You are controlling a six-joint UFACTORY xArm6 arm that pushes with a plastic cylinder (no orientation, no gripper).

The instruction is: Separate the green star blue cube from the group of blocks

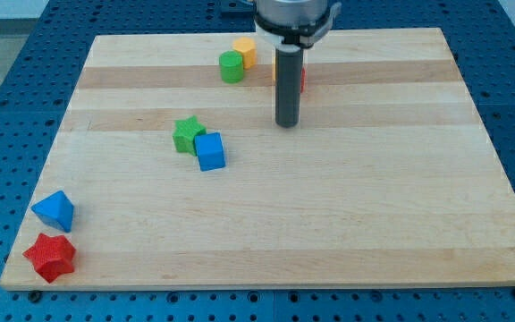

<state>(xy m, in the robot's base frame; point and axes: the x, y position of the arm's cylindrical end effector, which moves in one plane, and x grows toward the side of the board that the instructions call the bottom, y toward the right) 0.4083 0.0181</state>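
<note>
Fingers: none on this rig, just my tip resting mid-worktop, right of the touching green star block and blue cube block, which look already separated from other blocks.

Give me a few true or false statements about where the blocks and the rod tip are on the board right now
1. The green star touches the blue cube. True.
2. My tip is pressing against the blue cube. False: it stands apart, to the view's right of the pair.
3. A red star sits near the view's bottom left corner. True.
4. The green cylinder lies beside the red star. False: it is near the view's top, next to an orange block.
</note>
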